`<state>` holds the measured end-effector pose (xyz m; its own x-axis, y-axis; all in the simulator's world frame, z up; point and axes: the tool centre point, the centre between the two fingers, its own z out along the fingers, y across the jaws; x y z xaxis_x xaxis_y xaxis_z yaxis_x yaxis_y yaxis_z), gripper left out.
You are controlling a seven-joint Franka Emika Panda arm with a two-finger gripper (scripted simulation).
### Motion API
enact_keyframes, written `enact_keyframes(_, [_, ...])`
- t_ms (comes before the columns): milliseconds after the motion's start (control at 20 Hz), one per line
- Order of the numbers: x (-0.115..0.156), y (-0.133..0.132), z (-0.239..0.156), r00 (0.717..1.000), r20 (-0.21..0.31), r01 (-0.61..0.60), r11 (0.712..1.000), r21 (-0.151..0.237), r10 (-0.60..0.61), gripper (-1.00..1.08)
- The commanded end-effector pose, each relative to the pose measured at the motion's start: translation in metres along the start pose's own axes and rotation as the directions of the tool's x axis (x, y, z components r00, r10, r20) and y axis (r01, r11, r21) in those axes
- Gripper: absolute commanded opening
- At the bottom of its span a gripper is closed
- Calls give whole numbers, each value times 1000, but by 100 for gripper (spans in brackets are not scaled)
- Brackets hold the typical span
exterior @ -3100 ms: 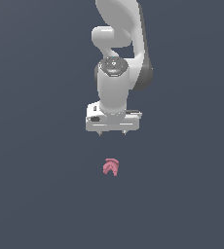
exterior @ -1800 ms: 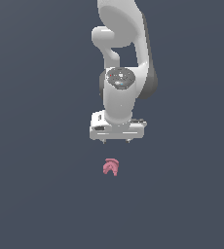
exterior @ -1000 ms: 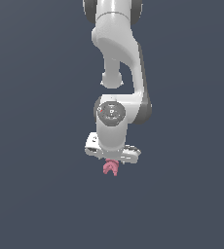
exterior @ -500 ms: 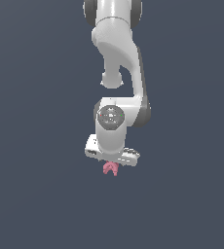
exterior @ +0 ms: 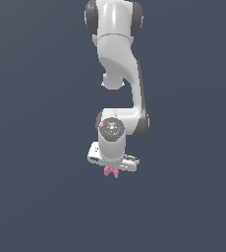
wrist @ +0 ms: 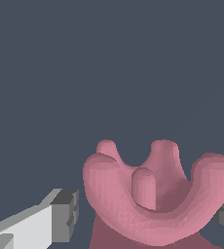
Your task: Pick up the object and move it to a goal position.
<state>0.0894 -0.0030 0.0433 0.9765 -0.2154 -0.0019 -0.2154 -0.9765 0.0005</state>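
Observation:
The object (exterior: 111, 172) is a small pink lump with curved lobes, lying on the dark grey floor. In the exterior view only its lower part shows beneath the white gripper (exterior: 112, 169), which stands directly over it. In the wrist view the object (wrist: 153, 194) fills the space between the two grey fingertips (wrist: 65, 216). A narrow gap shows between that fingertip and the lump. The other fingertip sits at the frame edge beside the lump's outer lobe. The jaws are spread around the object, not pressed onto it.
The white arm (exterior: 120, 74) rises above the gripper toward the top of the exterior view. Plain dark grey floor (exterior: 36, 197) surrounds the object on all sides. Nothing else is in view.
The arm has come down from well above the object until the gripper straddles it. In the last half second it sank a little further. The object has not moved.

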Motion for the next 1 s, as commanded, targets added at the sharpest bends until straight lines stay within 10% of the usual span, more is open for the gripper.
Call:
enact_keyframes(0, [1, 0, 5, 1000, -2, 0, 1000, 0, 0, 100])
enact_keyframes(150, [2, 0, 3, 1000, -2, 0, 1000, 0, 0, 100])
enact_keyframes(200, [2, 0, 3, 1000, -2, 0, 1000, 0, 0, -100])
enact_keyframes(950, [1, 7, 1, 1000, -2, 0, 1000, 0, 0, -100])
